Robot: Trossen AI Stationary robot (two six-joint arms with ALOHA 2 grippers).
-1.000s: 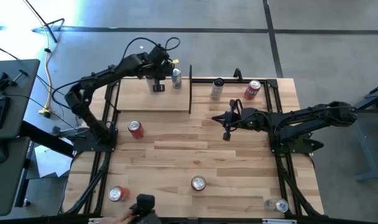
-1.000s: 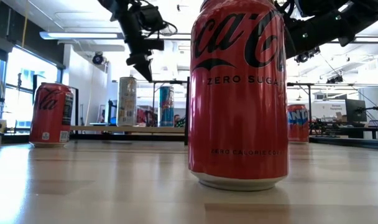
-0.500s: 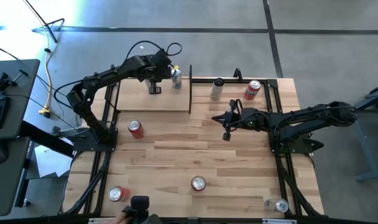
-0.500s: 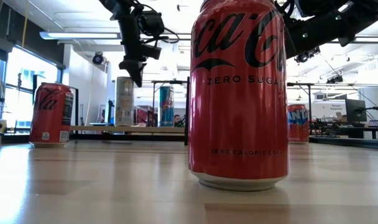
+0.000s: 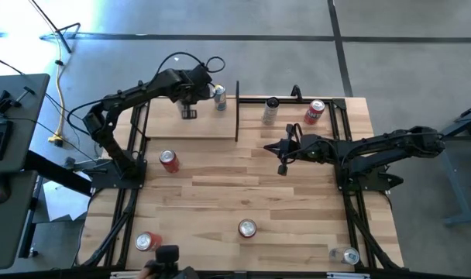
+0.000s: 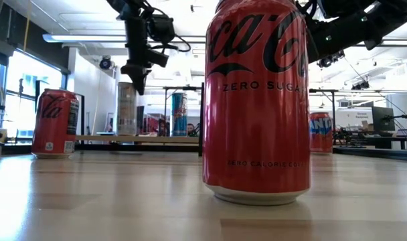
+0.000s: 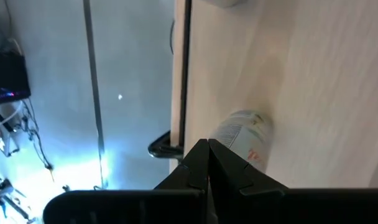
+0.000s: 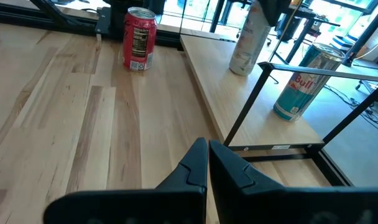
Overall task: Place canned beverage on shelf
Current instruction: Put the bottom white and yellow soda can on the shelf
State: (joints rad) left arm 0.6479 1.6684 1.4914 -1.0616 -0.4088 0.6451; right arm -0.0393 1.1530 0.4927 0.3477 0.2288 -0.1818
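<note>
Shelf was our landmark: the left gripper had drifted leftward above it, fingers together and empty. We judged the tall can on it already placed; the right gripper, also closed, waited beside the shelf.

Even, bright daylight fills the overhead view; the pale slatted wooden tabletop shows only faint, soft shadows under the dark arms. From table height, the room behind is backlit: bright windows and ceiling strip lights wash out the background, and the big red cola can close to the lens looms large, with soft highlights down its side. The left wrist view is hazy, with blue-white glare off the floor and a blurred pale slim can. The right wrist view is clear, with a glossy sheen on the pale-wood shelf board.
</note>
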